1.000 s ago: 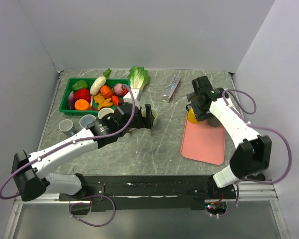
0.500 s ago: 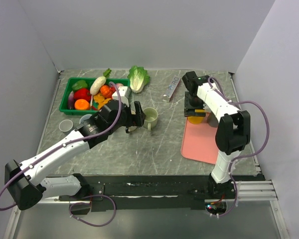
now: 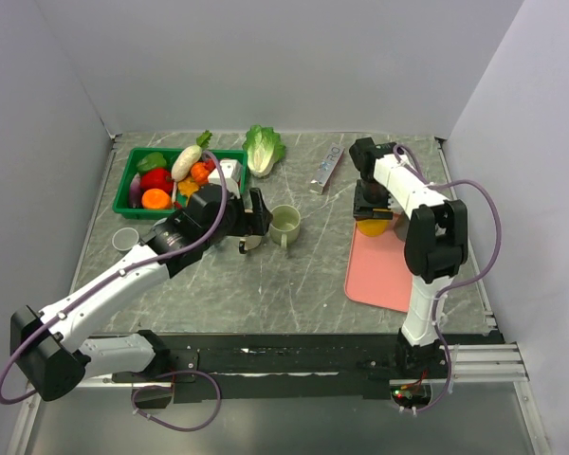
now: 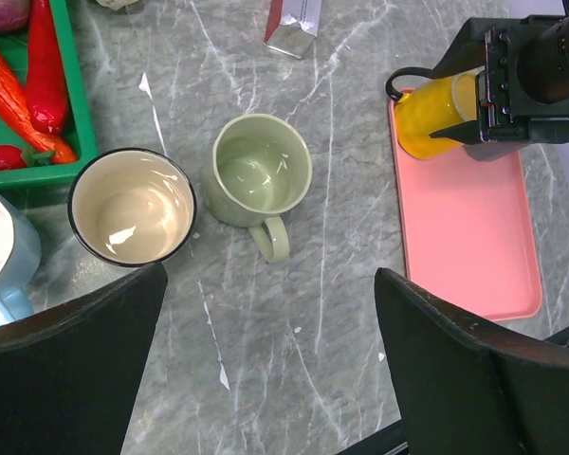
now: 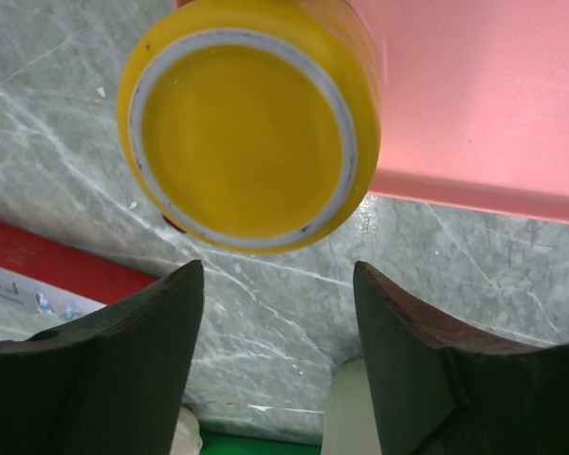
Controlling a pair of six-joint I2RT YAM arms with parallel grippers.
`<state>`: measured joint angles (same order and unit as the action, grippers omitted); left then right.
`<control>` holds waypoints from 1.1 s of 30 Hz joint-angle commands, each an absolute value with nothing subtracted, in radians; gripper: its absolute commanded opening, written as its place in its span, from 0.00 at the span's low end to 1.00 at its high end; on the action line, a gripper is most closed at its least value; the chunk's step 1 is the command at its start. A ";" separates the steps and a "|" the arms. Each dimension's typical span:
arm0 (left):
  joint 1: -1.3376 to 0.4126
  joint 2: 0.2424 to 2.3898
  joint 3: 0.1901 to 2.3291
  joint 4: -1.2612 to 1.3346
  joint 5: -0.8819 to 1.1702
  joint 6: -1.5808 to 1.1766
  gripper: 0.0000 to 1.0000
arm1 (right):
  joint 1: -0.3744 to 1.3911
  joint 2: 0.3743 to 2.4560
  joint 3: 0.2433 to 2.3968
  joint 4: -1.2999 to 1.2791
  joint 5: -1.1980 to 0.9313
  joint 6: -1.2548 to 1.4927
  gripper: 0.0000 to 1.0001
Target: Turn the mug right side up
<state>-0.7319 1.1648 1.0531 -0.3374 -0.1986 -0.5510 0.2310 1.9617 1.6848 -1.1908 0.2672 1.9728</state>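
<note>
The yellow mug (image 3: 373, 227) sits at the far left corner of the pink tray (image 3: 394, 275), its flat base (image 5: 247, 142) turned up toward the right wrist camera. My right gripper (image 3: 372, 206) hangs directly over it, open. In the right wrist view the mug base lies just past the fingertips (image 5: 185, 284), not between them. A pale green mug (image 4: 261, 175) stands mouth up on the marble. My left gripper (image 3: 254, 226) is open beside it, holding nothing.
A black-rimmed cream cup (image 4: 131, 206) and a light blue mug (image 4: 5, 256) stand left of the green mug. A green bin of toy vegetables (image 3: 123, 180), a lettuce (image 3: 264, 147), a silver packet (image 3: 329, 166) and a small grey cup (image 3: 125, 237) lie farther out.
My right arm swung in over the yellow mug and its jaws have narrowed. The left gripper drew back from the green mug, leaving it upright.
</note>
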 commanded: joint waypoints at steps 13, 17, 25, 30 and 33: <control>-0.699 1.155 1.020 -0.301 -0.160 -0.541 0.96 | 0.201 2.039 1.784 -1.354 0.229 2.226 0.64; -0.698 1.155 1.011 -0.298 -0.149 -0.552 0.97 | 0.201 2.028 1.760 -1.364 0.229 2.217 0.63; -0.698 1.131 0.982 -0.293 -0.143 -0.568 0.97 | 0.201 1.954 1.628 -1.322 0.225 2.192 0.60; -0.698 1.120 0.960 -0.284 -0.140 -0.577 0.97 | 0.204 1.896 1.569 -1.315 0.264 2.154 0.55; -0.698 1.115 0.950 -0.275 -0.140 -0.578 0.97 | 0.202 1.894 1.581 -1.333 0.320 2.091 0.48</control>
